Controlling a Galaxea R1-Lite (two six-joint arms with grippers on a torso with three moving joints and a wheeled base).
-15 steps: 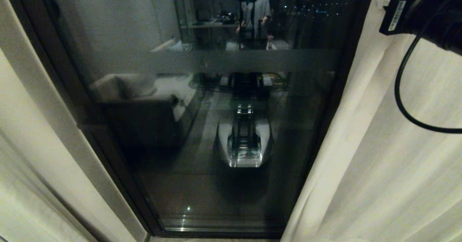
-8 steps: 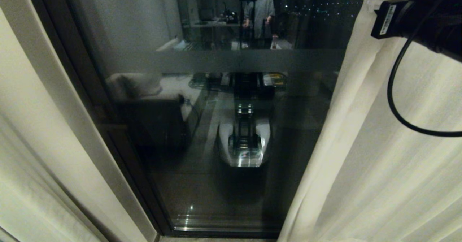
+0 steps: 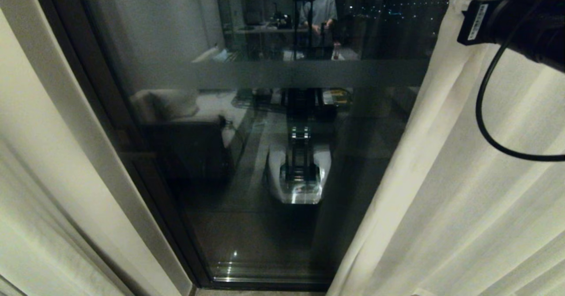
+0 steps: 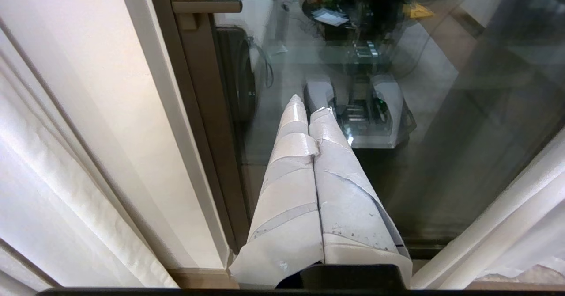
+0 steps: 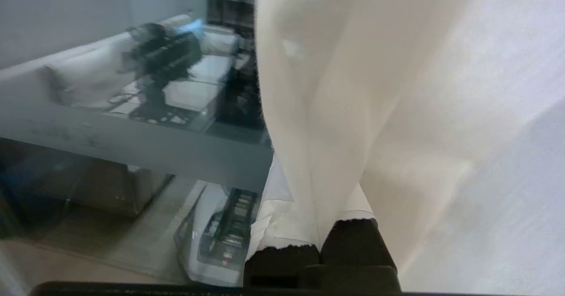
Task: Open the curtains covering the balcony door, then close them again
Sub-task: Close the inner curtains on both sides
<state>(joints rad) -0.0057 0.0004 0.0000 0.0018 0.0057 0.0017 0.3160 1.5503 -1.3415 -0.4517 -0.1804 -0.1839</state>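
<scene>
right tool [image 5: 309,225] (pinched) on curtain [image 5: 353,88]

We counted 2 curtains [image 3: 463,190], 1 balcony door [image 3: 265,154], 1 person reflected [image 3: 318,9], 2 grippers.

Between the parted curtains [image 3: 463,190] an open lane runs down the middle, blocked on the far side by the balcony door [image 3: 273,154] glass; fabric folds crowd both left and right edges.
</scene>
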